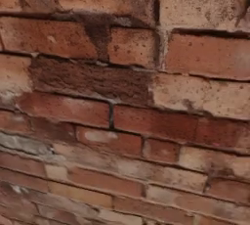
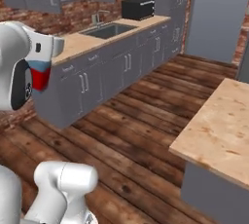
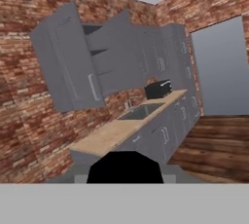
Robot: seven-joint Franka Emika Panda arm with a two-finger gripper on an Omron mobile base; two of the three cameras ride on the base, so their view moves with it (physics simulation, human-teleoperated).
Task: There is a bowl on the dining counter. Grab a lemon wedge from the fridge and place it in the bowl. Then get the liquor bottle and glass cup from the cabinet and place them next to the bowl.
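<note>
Red liquor bottle (image 2: 41,76), flecked wood dining counter (image 2: 221,129)

dining counter (image 2: 219,130): light wood-grain top, grey base, standing on plank floor (image 2: 141,121)
wall counter (image 2: 80,43): sink (image 2: 108,30), black toaster oven (image 2: 138,9)

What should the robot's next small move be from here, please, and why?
Probably turn the base rightward toward the dining counter. The liquor bottle, red with blue shoulders, hangs off the floor beside the arm, so it seems held. The cabinet stands open, and the counter lies off to the right in the right base view.
</note>
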